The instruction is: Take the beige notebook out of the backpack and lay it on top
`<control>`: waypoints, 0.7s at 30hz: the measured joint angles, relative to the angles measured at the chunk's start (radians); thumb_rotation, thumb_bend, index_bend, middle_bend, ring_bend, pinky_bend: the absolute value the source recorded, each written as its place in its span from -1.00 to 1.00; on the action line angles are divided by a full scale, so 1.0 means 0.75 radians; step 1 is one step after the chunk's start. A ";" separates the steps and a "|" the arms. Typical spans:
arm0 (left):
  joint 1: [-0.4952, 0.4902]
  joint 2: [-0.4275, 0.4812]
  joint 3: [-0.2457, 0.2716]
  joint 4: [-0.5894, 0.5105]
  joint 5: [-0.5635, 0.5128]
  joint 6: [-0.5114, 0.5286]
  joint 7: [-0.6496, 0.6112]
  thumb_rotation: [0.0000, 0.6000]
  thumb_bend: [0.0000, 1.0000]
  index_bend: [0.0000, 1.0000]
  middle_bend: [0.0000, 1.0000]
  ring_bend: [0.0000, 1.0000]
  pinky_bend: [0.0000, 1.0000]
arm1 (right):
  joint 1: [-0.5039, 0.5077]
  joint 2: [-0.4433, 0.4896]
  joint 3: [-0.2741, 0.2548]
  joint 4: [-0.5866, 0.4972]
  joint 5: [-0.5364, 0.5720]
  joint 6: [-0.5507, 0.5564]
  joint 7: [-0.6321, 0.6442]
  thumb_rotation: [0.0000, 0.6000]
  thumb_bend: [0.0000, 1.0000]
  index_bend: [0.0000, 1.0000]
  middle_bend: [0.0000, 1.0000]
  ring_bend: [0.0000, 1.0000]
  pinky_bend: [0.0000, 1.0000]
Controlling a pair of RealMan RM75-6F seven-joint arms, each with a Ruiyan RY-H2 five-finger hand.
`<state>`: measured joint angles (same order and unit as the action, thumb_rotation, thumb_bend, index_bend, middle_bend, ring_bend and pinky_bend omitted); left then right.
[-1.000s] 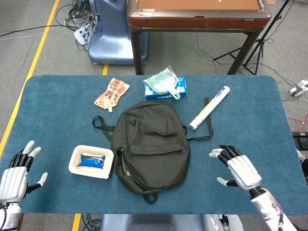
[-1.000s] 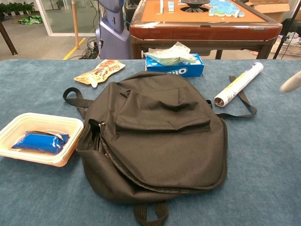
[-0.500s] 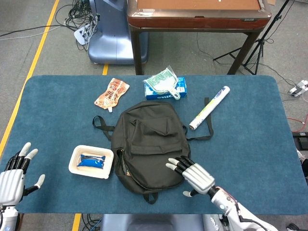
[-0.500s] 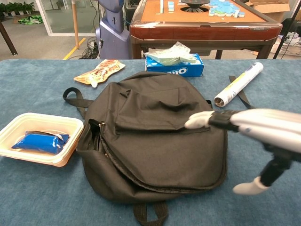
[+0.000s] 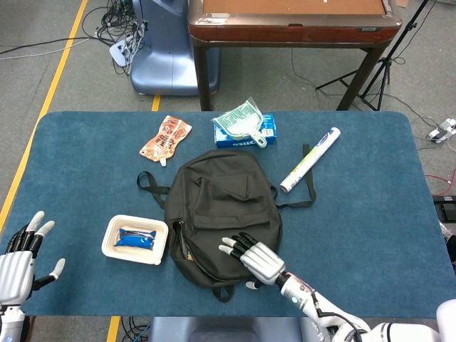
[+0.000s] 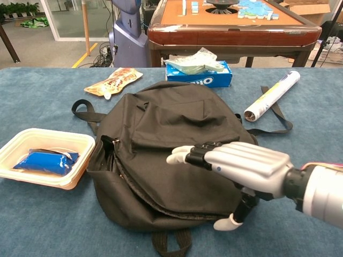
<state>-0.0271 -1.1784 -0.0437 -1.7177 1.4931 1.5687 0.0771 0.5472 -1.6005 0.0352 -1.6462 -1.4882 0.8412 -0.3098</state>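
1. Since a second ago my right hand (image 5: 255, 258) has swept in from the table's right side and now hovers over the lower part of the black fabric backpack (image 5: 221, 214), fingers spread, holding nothing.
2. My left hand (image 5: 18, 256) sits at the near left edge of the blue table (image 5: 370, 214), fingers apart and empty.
3. That backpack lies flat mid-table, its side zip apparently parted; I cannot see the beige notebook.
4. Just left of it sits a cream tray (image 5: 135, 240).

One backpack (image 5: 222, 214), one tray (image 5: 112, 249), one tube (image 5: 310, 159), perhaps two snack pouches (image 5: 166, 137), one box (image 5: 265, 130)
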 measured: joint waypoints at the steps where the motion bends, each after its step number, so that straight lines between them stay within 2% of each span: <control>1: 0.000 0.000 0.000 0.003 -0.001 -0.001 -0.003 1.00 -0.48 -0.68 -0.90 -0.85 -0.82 | 0.006 -0.014 0.000 0.020 0.005 0.000 -0.003 1.00 -0.90 -1.00 -1.00 -1.00 -0.92; 9: 0.004 -0.003 0.000 0.012 0.000 0.000 -0.013 1.00 -0.48 -0.68 -0.90 -0.85 -0.82 | 0.039 -0.032 0.019 0.077 0.066 0.005 -0.012 1.00 -0.90 -1.00 -1.00 -1.00 -0.92; 17: 0.002 -0.005 0.000 0.017 0.001 -0.007 -0.018 1.00 -0.48 -0.68 -0.90 -0.85 -0.82 | 0.073 0.014 0.035 0.039 0.135 -0.011 -0.050 1.00 -0.90 -1.00 -1.00 -1.00 -0.92; 21: 0.004 -0.004 0.000 0.020 0.001 -0.007 -0.023 1.00 -0.48 -0.68 -0.90 -0.85 -0.82 | 0.088 0.036 0.041 0.010 0.164 -0.013 -0.064 1.00 -0.82 -1.00 -1.00 -1.00 -0.92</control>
<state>-0.0243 -1.1815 -0.0437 -1.7030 1.4937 1.5631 0.0599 0.6131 -1.5738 0.0663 -1.6390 -1.3648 0.8317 -0.3579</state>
